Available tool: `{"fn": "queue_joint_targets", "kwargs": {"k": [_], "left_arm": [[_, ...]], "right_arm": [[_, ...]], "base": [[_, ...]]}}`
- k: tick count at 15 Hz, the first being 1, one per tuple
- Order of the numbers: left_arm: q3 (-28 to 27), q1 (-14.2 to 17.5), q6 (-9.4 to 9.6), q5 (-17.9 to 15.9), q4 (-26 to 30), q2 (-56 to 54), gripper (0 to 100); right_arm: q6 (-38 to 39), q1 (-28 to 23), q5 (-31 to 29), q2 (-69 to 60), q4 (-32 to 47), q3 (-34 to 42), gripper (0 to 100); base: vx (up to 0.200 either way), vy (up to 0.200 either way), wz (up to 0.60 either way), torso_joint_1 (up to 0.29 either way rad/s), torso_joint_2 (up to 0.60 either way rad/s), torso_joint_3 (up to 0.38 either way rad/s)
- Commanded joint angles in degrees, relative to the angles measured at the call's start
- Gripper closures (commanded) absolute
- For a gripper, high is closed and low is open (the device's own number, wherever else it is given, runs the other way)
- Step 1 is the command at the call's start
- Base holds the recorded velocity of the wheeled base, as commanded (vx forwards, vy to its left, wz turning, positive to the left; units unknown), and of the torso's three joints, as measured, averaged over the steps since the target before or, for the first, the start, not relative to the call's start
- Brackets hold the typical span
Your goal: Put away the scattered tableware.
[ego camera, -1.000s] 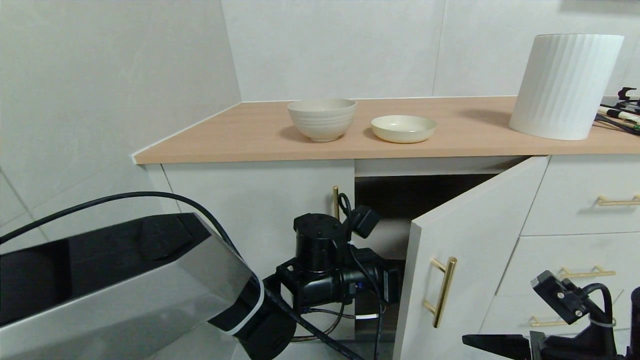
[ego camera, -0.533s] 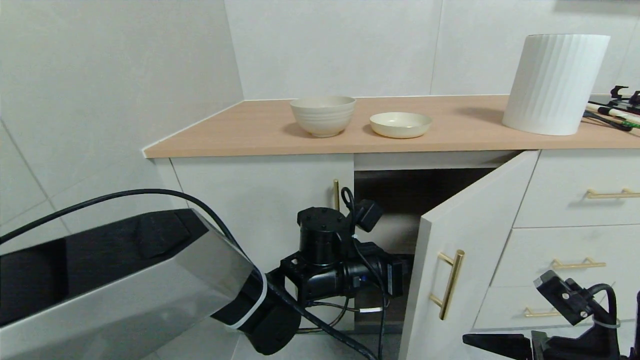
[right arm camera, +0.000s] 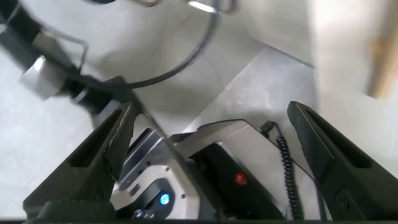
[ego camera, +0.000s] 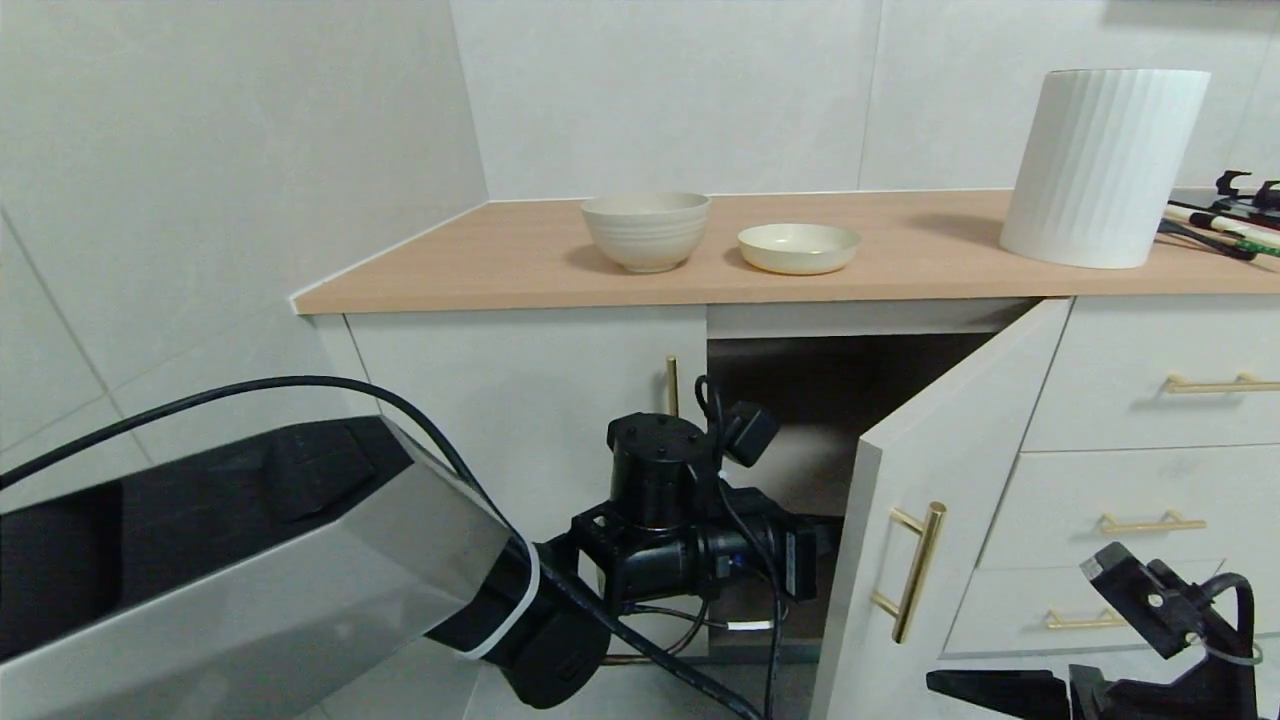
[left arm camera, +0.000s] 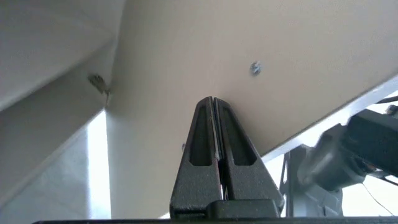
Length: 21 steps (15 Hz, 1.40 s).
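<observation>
A cream ribbed bowl (ego camera: 646,230) and a shallow cream plate (ego camera: 798,247) stand side by side on the wooden countertop (ego camera: 480,265). Below them a cabinet door (ego camera: 950,470) hangs partly open. My left arm's wrist (ego camera: 690,530) is low in the cabinet opening, just behind that door. My left gripper (left arm camera: 212,106) is shut with nothing in it, its tips against the door's pale inner face (left arm camera: 261,56). My right gripper (right arm camera: 211,143) hangs open and empty over the tiled floor. Part of it shows at the lower right of my head view.
A tall white ribbed container (ego camera: 1100,165) stands on the counter's right, with pens and tools (ego camera: 1220,225) behind it. Drawers with gold handles (ego camera: 1220,383) lie right of the door, and a tiled wall (ego camera: 200,150) closes the left. The door's gold handle (ego camera: 915,570) faces me.
The cabinet door has swung a little wider open and my left arm has moved right with it. The head view has shifted slightly. Bowl and plate stay put.
</observation>
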Motion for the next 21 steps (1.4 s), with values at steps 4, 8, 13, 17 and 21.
{"fn": "queue_joint_targets", "kwargs": {"k": [4, 8, 13, 17, 21], "left_arm": [[-4.2, -4.3, 0.08, 2.4, 7.5, -3.2, 100], [-2.8, -17.9, 1.93, -0.6, 13.6, -10.0, 100], [1.4, -12.0, 5.18, -0.4, 13.4, -13.7, 100], [8.0, -2.1, 5.27, 6.7, 13.3, -21.0, 100], [20.1, 10.5, 5.71, 10.0, 14.1, -37.3, 100]], "right_arm": [[0.0, 10.9, 0.1, -7.7, 0.1, 2.4, 0], [-0.1, 20.1, 0.0, -16.7, 4.1, 3.4, 0], [-0.4, 19.8, 0.0, -17.6, 5.1, 2.8, 0], [-0.3, 14.3, -0.3, -14.4, 6.2, -0.9, 0], [-0.9, 2.2, -0.5, -7.2, 16.7, -17.9, 0]], "base": [[0.000, 0.000, 0.00, 0.000, 0.00, 0.000], [0.000, 0.000, 0.00, 0.000, 0.00, 0.000], [0.000, 0.000, 0.00, 0.000, 0.00, 0.000], [0.000, 0.000, 0.00, 0.000, 0.00, 0.000], [0.000, 0.000, 0.00, 0.000, 0.00, 0.000]]}}
